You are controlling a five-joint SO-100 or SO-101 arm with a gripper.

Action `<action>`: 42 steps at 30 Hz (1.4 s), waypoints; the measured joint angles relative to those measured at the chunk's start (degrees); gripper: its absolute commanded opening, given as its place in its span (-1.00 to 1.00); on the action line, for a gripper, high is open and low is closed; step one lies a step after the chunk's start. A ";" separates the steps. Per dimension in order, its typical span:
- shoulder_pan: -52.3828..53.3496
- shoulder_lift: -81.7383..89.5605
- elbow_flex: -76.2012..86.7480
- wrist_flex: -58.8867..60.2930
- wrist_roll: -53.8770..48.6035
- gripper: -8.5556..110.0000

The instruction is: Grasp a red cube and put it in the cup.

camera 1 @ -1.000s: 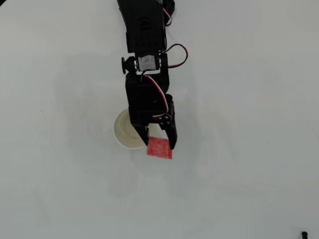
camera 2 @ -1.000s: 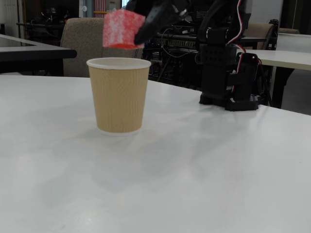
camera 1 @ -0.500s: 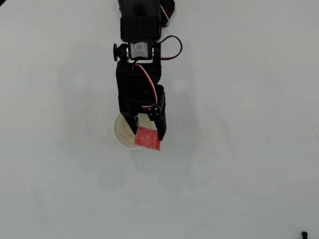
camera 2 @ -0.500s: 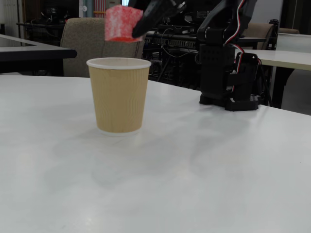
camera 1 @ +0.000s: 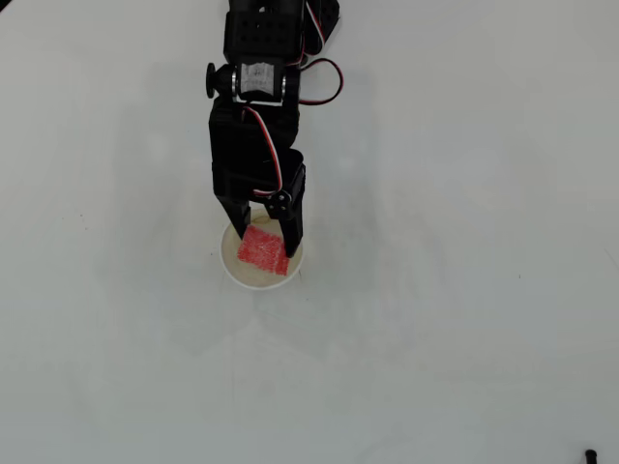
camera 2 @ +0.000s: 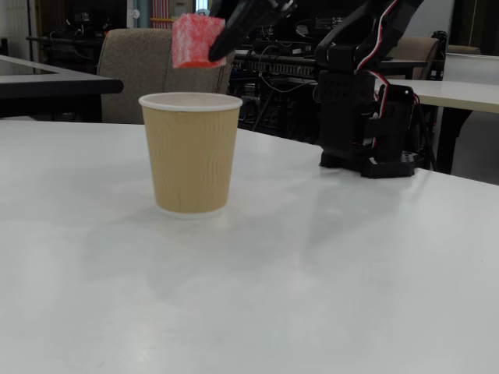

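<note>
A black robot arm (camera 2: 362, 93) holds the red cube (camera 2: 196, 40) in the air directly above the cup (camera 2: 191, 152), its pincer (camera 1: 263, 239) clamped on the block from both sides. From overhead, the cube (camera 1: 263, 250) sits within the circle of the cup's white rim (camera 1: 259, 282). In the fixed view it hangs clear of that rim (a gap shows between them). The cup, tan and ribbed outside, stands upright on the white worktop (camera 2: 312, 280), near the arm's base.
</note>
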 measured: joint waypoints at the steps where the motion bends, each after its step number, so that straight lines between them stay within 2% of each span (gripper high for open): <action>1: 0.53 0.00 0.00 0.00 0.00 -0.50; 7: 0.44 0.00 0.00 0.00 0.00 -0.31; 13: 1.85 0.35 0.00 0.70 0.00 -0.31; 17: 1.58 1.58 0.00 3.25 3.52 -0.31; 29: 7.12 5.80 0.00 14.85 24.43 -0.35; 42: 12.92 11.69 0.00 20.48 50.10 -0.37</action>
